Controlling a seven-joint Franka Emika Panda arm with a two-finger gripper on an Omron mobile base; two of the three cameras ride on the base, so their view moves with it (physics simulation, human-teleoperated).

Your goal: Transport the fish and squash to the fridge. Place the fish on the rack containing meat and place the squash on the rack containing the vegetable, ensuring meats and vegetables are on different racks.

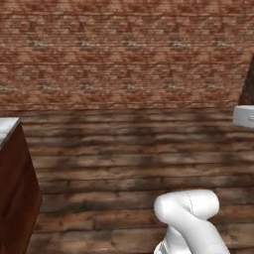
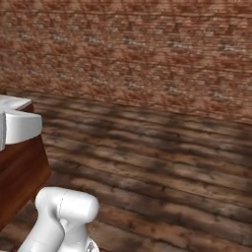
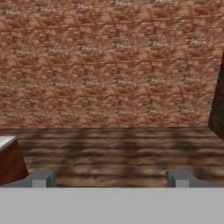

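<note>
Claw [image 3: 110,178] released, fingertips [image 3: 43,179] spread wide, nothing between them, facing brick wall [image 3: 109,65] across wooden plank floor [image 3: 118,151]. Dark wood cabinet with pale top [image 1: 12,188] at left edge. Fish, squash, fridge: location cannot be told from these views

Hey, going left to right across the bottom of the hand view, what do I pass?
Brown cabinet with a pale top → left finger tip → bare wooden floor → right finger tip, with the open gripper holding nothing.
</note>
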